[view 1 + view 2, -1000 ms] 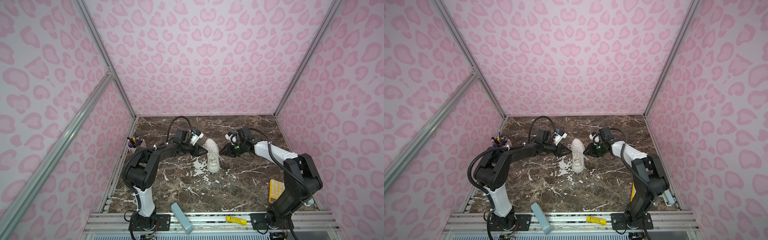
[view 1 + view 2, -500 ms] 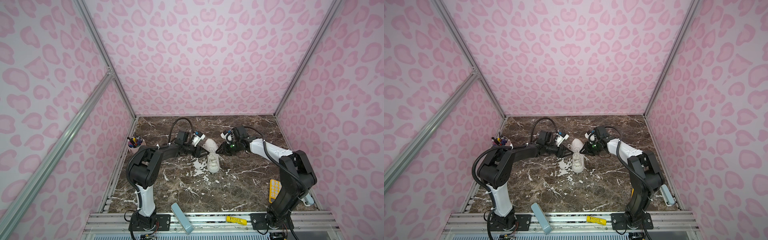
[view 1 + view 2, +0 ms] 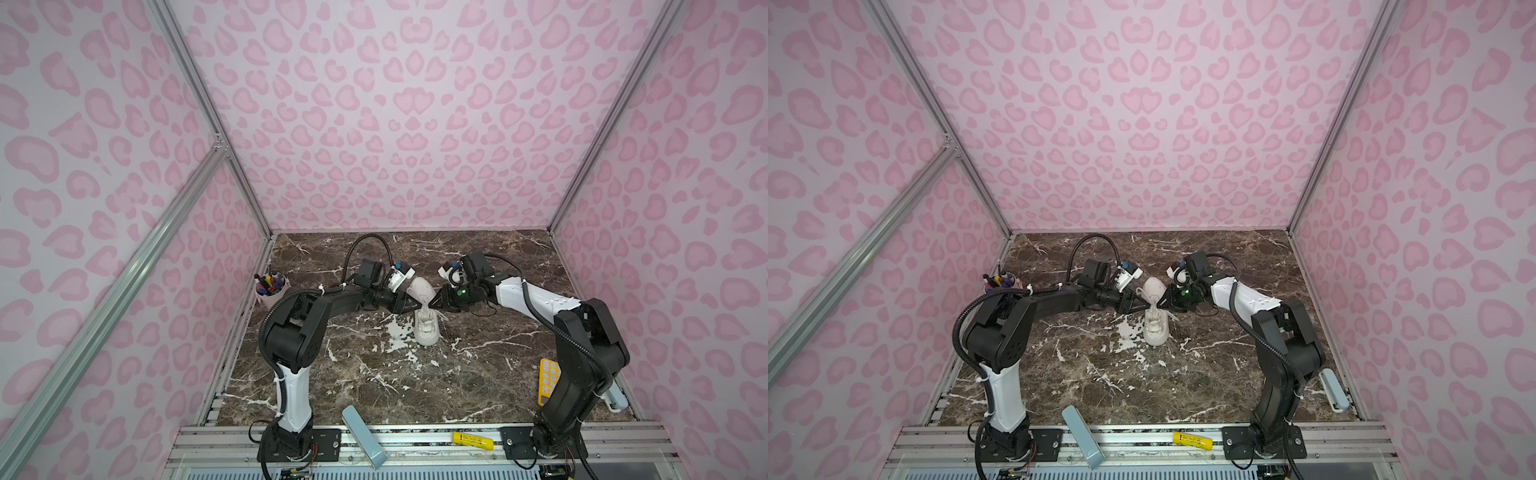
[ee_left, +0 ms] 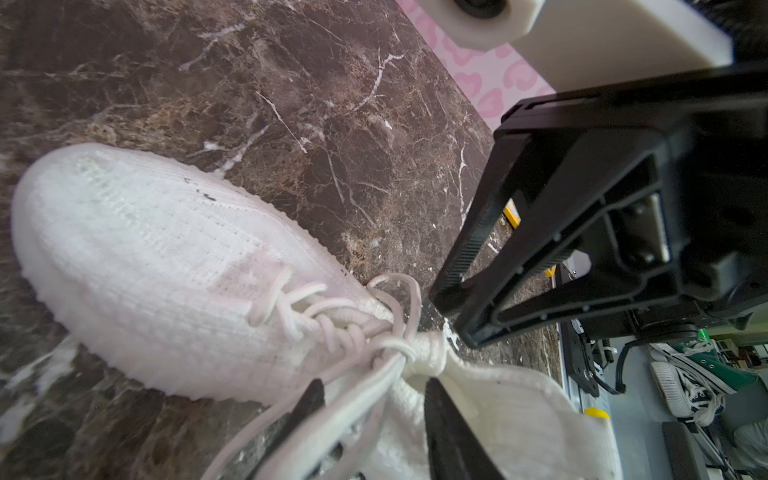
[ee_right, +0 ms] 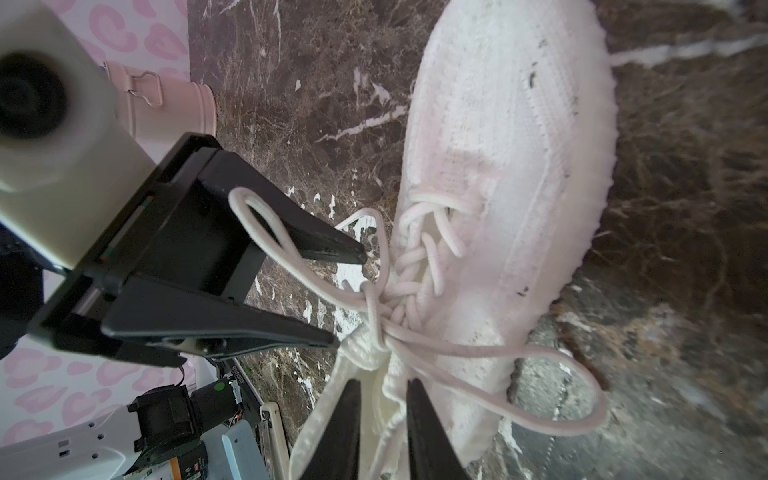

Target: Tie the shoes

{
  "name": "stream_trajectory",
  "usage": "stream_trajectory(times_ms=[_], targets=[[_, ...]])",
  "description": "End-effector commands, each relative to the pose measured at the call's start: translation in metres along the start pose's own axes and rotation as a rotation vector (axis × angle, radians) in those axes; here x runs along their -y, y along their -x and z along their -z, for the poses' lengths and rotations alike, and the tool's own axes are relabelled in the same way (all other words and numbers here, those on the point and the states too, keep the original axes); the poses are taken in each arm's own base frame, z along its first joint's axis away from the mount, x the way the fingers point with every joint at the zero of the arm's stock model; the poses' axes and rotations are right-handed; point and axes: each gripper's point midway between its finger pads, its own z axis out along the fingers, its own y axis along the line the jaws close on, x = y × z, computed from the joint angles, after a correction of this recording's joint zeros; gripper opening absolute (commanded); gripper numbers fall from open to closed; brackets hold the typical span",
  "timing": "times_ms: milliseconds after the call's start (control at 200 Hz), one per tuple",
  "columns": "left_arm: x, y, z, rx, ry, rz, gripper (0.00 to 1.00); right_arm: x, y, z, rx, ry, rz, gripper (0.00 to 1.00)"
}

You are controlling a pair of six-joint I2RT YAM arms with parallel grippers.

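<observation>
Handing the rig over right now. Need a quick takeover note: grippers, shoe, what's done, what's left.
Left gripper: jaws open beside the knot. One bow loop is draped over one of its fingers, not pinched.
Right gripper: jaws narrow, straddling the tongue. Can't tell if they pinch it.
White sneaker: sole down, mid marble table, between both grippers.
Done: laces knotted, with two loops showing. The second loop hangs off the sneaker's far side.
Left: probably slip the loop off the finger, snug the bow, then back both arms away.
</observation>
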Motion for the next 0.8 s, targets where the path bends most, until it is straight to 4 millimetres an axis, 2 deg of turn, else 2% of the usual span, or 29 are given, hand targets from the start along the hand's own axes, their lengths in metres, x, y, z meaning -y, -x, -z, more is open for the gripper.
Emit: stream_trajectory(times_ms=[0, 130, 345, 360, 410, 795], targets=[[0.003, 0.0, 0.0, -0.007, -0.014, -0.015, 0.49, -0.002, 0.003, -0.004, 0.005, 0.009, -0.004, 0.22], [0.005, -0.003, 0.001, -0.012, -0.018, -0.014, 0.49, -0.002, 0.003, -0.004, 0.006, 0.009, -0.005, 0.21], [0.002, -0.004, -0.002, -0.02, -0.018, -0.006, 0.38, -0.003, 0.004, -0.006, 0.006, 0.016, -0.009, 0.21], [0.002, -0.004, -0.002, -0.021, -0.017, -0.005, 0.33, -0.003, 0.004, -0.006, 0.008, 0.016, -0.008, 0.21], [0.001, -0.004, -0.002, -0.02, -0.012, -0.005, 0.3, -0.003, 0.004, -0.006, 0.006, 0.015, -0.01, 0.21], [-0.001, -0.007, 0.003, -0.029, 0.005, -0.005, 0.13, -0.012, 0.01, -0.01, 0.018, 0.049, -0.016, 0.21]])
